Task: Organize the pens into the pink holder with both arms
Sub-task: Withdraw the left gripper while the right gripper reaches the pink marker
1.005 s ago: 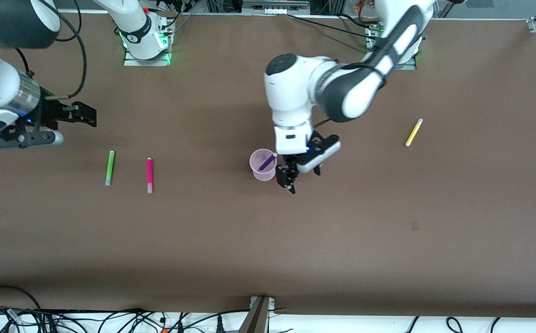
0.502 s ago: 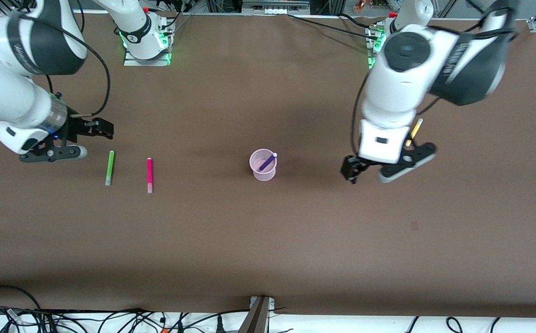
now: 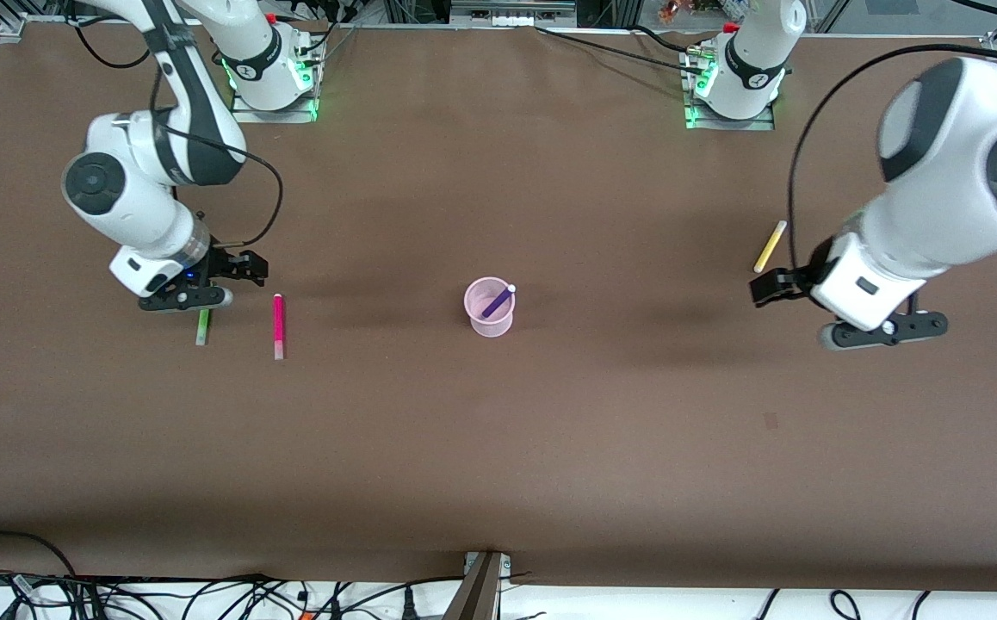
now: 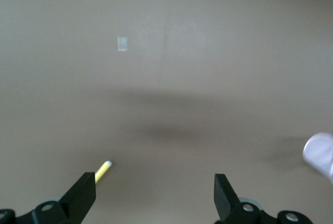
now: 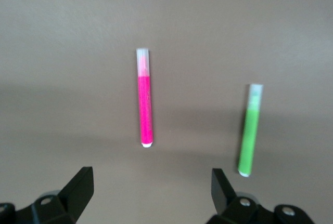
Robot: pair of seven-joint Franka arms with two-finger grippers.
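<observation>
Pens are judged light, stiff and prone to rolling; a mid-barrel grasp across the shaft is advised.

Front view: the purple pen [image 3: 496, 302] leans inside the pink holder [image 3: 489, 321] at mid-desk [image 3: 498, 430]. The green pen [image 3: 202, 326] lies partly under the right pincer [image 3: 244, 266]; the magenta pen [image 3: 278, 325] lies beside it. The yellow pen [image 3: 770, 245] lies near the left pincer [image 3: 770, 288]. Ample open room surrounds each.

Left wrist view: jaws are spread, released, empty.

Right wrist view: jaws are likewise spread with the magenta and green pens in view.
</observation>
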